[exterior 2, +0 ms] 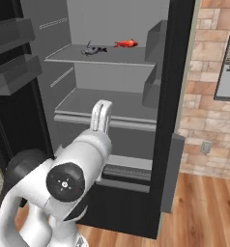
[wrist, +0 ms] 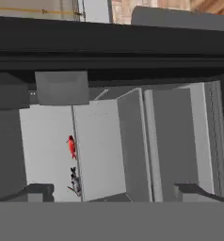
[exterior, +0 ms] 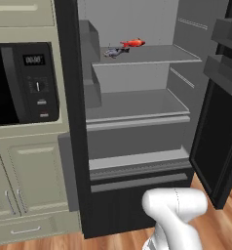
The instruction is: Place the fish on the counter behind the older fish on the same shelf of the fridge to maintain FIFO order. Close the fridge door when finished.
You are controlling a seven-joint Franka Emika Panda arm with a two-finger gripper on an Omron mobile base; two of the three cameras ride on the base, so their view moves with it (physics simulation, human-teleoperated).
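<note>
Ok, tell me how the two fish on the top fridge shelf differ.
The fish is bright orange-red; the older fish is dull grey-silver. The orange fish lies farther back on the shelf, the grey one nearer its front edge. Both are small, slim and lie flat on that shelf, close together.

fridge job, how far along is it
Done, it seems: the orange fish lies on the top shelf further in than the grey older fish, which sits nearer the front edge. In hand: nothing; the gripper looks empty, fingers apart, back from the shelves. Left: the fridge door stands open and needs closing.
</note>
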